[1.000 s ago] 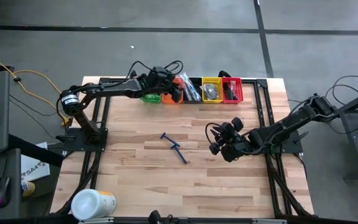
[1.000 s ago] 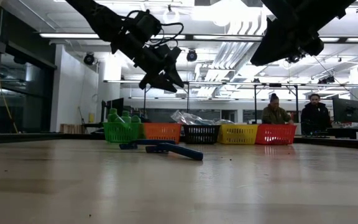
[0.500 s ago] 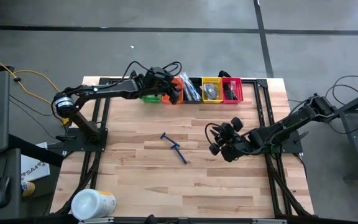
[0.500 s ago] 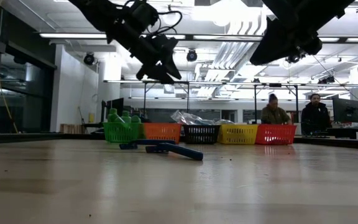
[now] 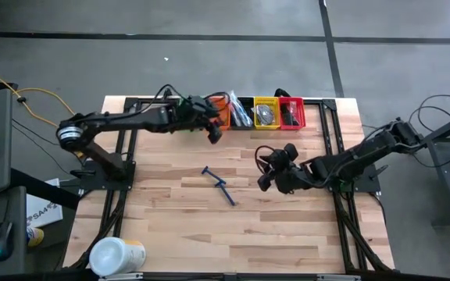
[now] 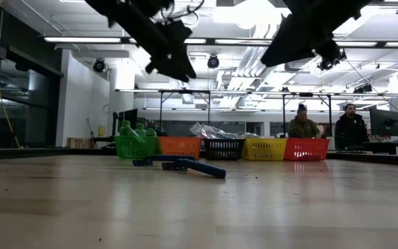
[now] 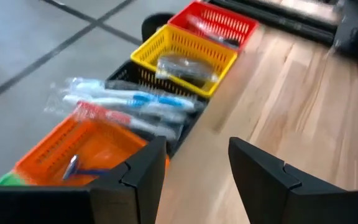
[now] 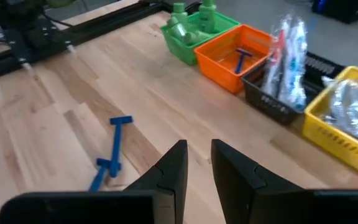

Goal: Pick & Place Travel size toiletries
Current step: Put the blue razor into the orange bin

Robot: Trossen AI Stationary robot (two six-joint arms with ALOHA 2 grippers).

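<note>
A: What do the razors look like?

B: Two blue razors (image 5: pixel 219 185), slim handles with crossbar heads, lie mid-table, touching. Another lies in the orange bin (image 8: pixel 235 55).

A: Changes?

B: The left gripper (image 5: pixel 214 133), fingers apart and empty, has come nearer from over the bins. The right gripper (image 5: pixel 262 176), fingers narrowly apart, has edged left.

A: Unclear?

B: The red bin's (image 7: pixel 214 25) contents.

Bright ceiling strip lights glare overhead; wrist views are motion-blurred, shadows soft.
</note>
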